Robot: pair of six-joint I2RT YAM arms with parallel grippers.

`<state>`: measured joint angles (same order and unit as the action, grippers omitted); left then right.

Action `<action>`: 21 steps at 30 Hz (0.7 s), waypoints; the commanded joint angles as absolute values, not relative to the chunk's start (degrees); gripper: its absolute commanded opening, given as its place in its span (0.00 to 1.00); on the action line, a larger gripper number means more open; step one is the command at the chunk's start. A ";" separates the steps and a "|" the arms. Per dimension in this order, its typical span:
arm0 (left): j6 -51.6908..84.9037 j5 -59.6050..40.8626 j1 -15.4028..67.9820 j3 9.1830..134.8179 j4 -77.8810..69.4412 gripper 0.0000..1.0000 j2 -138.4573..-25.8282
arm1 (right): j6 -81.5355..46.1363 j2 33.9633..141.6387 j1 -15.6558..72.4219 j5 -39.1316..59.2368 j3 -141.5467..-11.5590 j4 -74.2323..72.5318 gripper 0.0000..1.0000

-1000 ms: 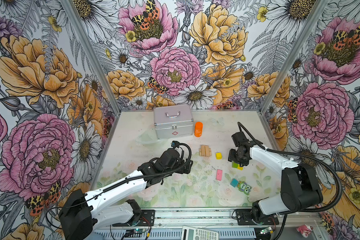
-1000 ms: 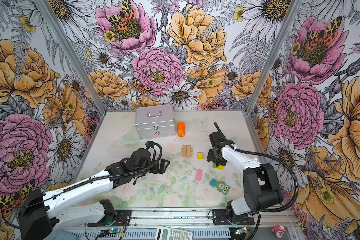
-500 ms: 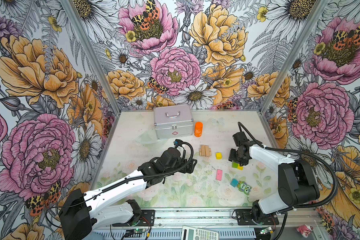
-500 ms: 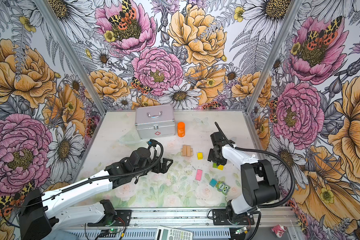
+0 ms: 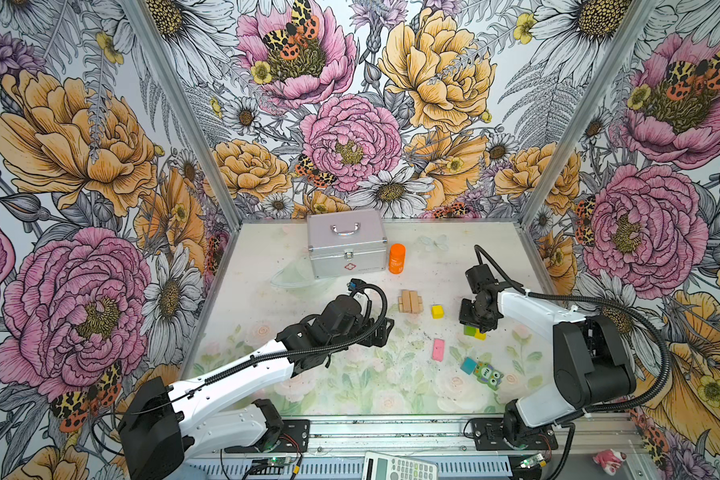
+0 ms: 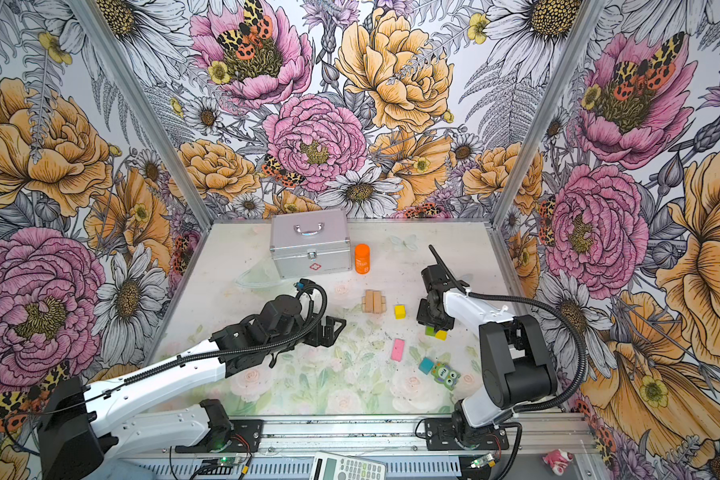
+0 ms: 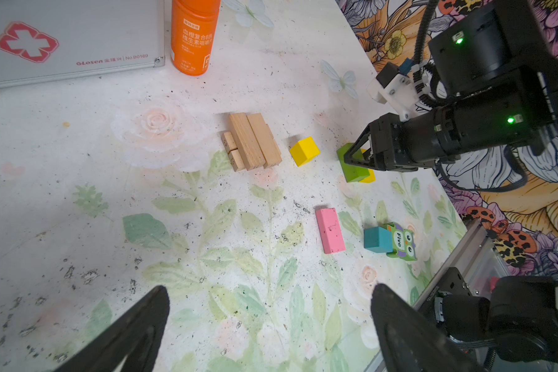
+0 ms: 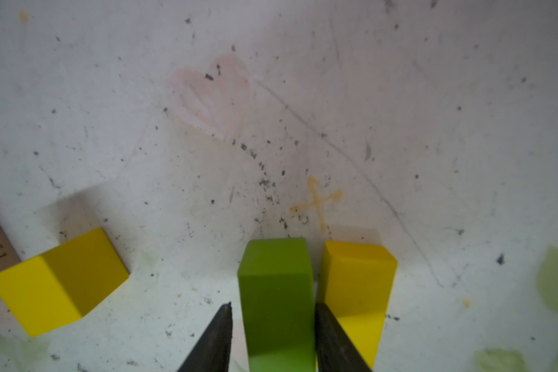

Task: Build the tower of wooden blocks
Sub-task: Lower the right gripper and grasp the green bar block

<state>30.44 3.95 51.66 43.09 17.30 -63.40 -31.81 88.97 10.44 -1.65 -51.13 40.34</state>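
Right tool (image 8: 273, 305) astride green bar (image 8: 276, 273) — not quite half open; left tool (image 7: 269, 290) spread wide.

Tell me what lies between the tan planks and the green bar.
The yellow cube sits between the tan planks and the green bar, touching neither. It shows in the left wrist view and in both top views.

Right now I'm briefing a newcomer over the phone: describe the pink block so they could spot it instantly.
Start at the silver case at the back of the table, with the orange bottle beside it. Come forward past the tan planks; the pink plank lies flat beyond them, short of the teal cube and owl piece. It is the only pink block and touches nothing.
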 commanded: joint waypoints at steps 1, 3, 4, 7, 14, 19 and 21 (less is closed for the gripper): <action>29.97 4.48 51.87 44.38 16.52 0.99 -63.42 | -31.11 89.41 10.16 -2.11 -50.69 38.94 0.42; 30.06 4.50 51.94 44.36 16.51 0.99 -63.46 | -31.03 89.63 10.15 -1.96 -50.54 38.85 0.40; 30.14 4.56 51.95 44.47 16.59 0.99 -63.46 | -31.04 89.52 10.12 -1.80 -50.37 38.77 0.40; 30.48 4.55 51.96 44.47 16.70 0.99 -63.33 | -31.14 88.97 10.17 -1.76 -49.88 38.56 0.34; 30.42 5.54 51.92 44.08 16.96 0.99 -61.97 | -30.99 89.61 10.12 -1.49 -50.01 38.50 0.33; 29.87 5.54 51.67 45.23 18.05 0.99 -62.24 | -30.83 89.85 10.06 -1.49 -50.27 38.35 0.32; 29.88 5.70 51.61 45.39 18.37 0.99 -62.14 | -30.77 89.78 10.10 -1.24 -50.36 38.27 0.32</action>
<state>30.44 4.27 51.64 43.35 17.76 -63.09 -31.40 88.97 10.41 -1.65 -50.50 39.75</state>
